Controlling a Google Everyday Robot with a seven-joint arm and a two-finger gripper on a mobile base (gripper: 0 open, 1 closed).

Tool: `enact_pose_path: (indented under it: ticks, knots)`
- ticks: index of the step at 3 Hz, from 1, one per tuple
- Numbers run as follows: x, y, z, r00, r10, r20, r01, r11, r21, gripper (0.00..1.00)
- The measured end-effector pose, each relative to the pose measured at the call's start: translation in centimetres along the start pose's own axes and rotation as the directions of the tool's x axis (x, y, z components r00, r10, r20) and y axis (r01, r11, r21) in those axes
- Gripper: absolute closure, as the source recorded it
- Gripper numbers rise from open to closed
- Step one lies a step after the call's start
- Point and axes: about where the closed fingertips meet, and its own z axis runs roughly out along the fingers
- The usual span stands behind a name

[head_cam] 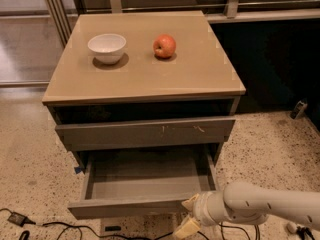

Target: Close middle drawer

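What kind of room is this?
Probably a lab or office test space, not a home: there is a speckled hard floor, loose cables, and a robot's gripper at the front corner of the open middle drawer.
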Motion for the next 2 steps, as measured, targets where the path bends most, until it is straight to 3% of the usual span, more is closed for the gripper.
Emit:
enact_pose_path:
  ticks: [1, 2]
  knots:
    - [-1.7, -2.5, 0.4, 1.000, -0.018, 0.012, 0.017, 0.9998, 0.011, 0.15]
    - [-3.4, -5.0, 0.8, 0.999, -0.041, 0.017, 0.040, 0.9989, 0.022, 0.38]
